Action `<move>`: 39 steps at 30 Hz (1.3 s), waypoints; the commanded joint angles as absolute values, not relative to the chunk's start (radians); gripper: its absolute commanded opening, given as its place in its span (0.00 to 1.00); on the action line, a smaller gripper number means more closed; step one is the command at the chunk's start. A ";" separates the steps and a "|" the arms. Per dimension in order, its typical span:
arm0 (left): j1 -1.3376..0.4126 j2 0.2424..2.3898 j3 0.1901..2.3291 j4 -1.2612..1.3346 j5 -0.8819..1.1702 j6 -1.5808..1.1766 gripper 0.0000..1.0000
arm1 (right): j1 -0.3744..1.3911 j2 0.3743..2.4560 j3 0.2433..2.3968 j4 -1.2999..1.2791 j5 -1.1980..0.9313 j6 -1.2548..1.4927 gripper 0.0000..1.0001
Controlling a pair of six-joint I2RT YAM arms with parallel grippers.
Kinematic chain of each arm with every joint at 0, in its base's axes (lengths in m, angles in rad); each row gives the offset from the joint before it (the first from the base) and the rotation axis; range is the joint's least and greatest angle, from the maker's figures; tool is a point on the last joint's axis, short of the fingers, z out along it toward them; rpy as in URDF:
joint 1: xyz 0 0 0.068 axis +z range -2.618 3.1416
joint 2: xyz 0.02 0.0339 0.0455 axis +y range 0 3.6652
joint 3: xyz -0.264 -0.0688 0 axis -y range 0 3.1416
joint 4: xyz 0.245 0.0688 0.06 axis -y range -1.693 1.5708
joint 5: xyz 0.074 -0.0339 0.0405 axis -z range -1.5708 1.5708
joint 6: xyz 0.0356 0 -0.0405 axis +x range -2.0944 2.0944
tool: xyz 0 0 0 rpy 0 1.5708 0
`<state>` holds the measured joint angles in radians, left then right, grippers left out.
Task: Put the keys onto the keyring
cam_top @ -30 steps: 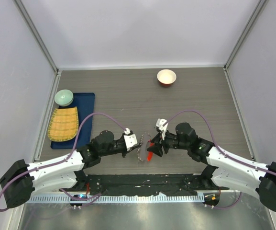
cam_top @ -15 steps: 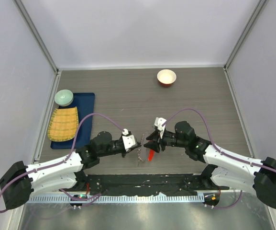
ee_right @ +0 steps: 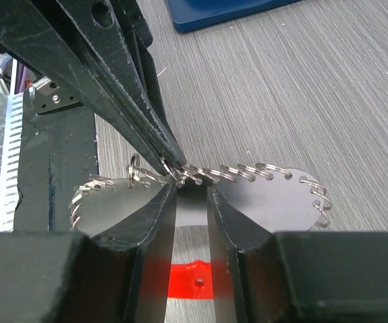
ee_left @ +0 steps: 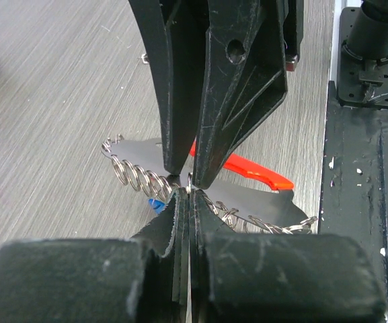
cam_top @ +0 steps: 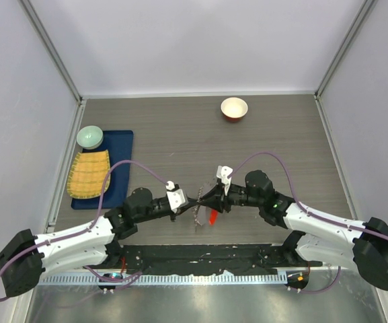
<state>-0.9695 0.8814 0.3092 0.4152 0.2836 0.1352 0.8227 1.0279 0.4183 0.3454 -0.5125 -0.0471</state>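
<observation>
Grey wood-grain table [cam_top: 281, 134], white-walled bay. Keyring [ee_right: 247, 173] held well above surface at table's 6 o'clock, coil pinched in closed left gripper [ee_left: 183, 195]. Right gripper [ee_right: 190, 195] set at its 3 o'clock, jaws parted astride coil, nothing gripped. Step judged: second hold being taken. Next: coil to be pinched beside first grip, then parted for blue key [ee_left: 154, 202].

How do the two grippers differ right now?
The left gripper is pinched shut on the metal coil of the keyring; the right gripper shows a gap between its fingers. The left gripper holds the coil up; the right gripper only flanks it, not visibly clamped. Both are black and meet tip to tip.
</observation>
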 commanded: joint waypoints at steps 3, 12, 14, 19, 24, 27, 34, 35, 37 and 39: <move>-0.971 0.848 0.298 0.561 0.267 0.107 0.00 | 0.828 1.026 0.403 0.442 -0.540 -0.041 0.28; -0.971 0.861 0.288 0.600 0.285 0.084 0.00 | 0.827 1.034 0.403 0.485 -0.558 -0.034 0.28; -0.971 0.862 0.284 0.610 0.285 0.081 0.00 | 0.827 1.032 0.403 0.491 -0.564 -0.031 0.27; -0.971 0.861 0.278 0.630 0.285 0.074 0.00 | 0.827 1.032 0.403 0.491 -0.569 -0.032 0.12; -0.971 0.867 0.264 0.629 0.265 0.063 0.01 | 0.827 1.023 0.423 0.442 -0.558 -0.049 0.01; -0.971 0.867 0.256 0.576 0.204 0.052 0.16 | 0.827 1.008 0.471 0.303 -0.523 -0.107 0.01; -0.971 0.905 0.255 0.440 0.130 0.005 0.45 | 0.842 1.041 0.621 0.006 -0.401 -0.188 0.01; -0.971 0.902 0.252 0.440 0.133 0.005 0.47 | 0.848 1.072 0.644 -0.042 -0.368 -0.199 0.01; -0.971 0.888 0.244 0.443 0.121 0.005 0.52 | 0.880 1.106 0.715 -0.153 -0.322 -0.227 0.01; -0.971 0.873 0.235 0.462 0.110 0.005 0.53 | 0.900 1.149 0.783 -0.255 -0.269 -0.244 0.01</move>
